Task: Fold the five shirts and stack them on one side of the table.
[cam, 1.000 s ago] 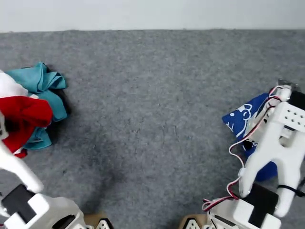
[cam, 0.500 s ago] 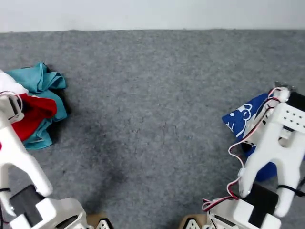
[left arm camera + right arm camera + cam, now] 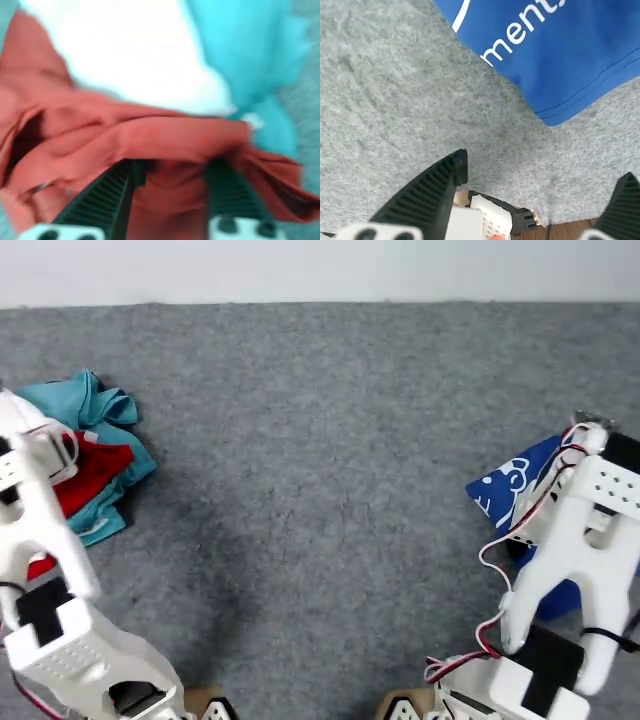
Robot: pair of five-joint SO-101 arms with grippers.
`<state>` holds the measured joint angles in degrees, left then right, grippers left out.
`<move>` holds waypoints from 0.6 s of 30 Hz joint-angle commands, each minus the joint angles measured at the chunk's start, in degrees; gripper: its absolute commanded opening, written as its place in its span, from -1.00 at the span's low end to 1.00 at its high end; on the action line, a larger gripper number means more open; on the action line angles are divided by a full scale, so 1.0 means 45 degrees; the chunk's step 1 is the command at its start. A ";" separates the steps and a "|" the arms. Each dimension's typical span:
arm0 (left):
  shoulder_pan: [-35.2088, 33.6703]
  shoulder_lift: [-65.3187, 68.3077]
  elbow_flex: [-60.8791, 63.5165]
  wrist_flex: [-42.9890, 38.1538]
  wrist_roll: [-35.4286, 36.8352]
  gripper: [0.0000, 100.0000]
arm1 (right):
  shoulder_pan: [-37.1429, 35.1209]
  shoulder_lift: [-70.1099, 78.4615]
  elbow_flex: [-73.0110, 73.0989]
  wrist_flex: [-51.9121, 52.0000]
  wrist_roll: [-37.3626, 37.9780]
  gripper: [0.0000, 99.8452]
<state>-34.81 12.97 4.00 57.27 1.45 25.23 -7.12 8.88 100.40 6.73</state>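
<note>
From above, we've got the red shirt point(image 3: 95, 475) heaped with the teal shirt point(image 3: 95, 405) at the left edge of the desk point(image 3: 320, 440), left arm over the heap. In close on the left wrist view, the left pincer point(image 3: 175, 167) stands partly open, jaws sunk in red cloth, the white shirt point(image 3: 135, 55) just beyond. Over on the right side lies the blue shirt point(image 3: 510, 485). The right pincer point(image 3: 545, 167) gapes wide over grey desk beside its hem, gripping nothing.
</note>
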 commanded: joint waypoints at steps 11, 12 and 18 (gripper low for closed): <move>0.6799 -0.3575 -0.3683 0.2657 -0.1621 -0.97 | -0.0147 -0.0479 -0.0059 0.0322 0.0117 -0.13; 0.7326 -0.3868 -0.3683 0.2735 -0.1778 -0.97 | -0.0127 -0.0498 -0.0059 0.0342 0.0117 -0.13; 1.0530 -0.5060 -0.3780 0.2618 -0.1973 -0.97 | -0.0127 -0.0518 -0.0059 0.0342 0.0117 -0.13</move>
<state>5.45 -5.14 -9.45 70.11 -6.55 25.23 -7.12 8.88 100.40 6.73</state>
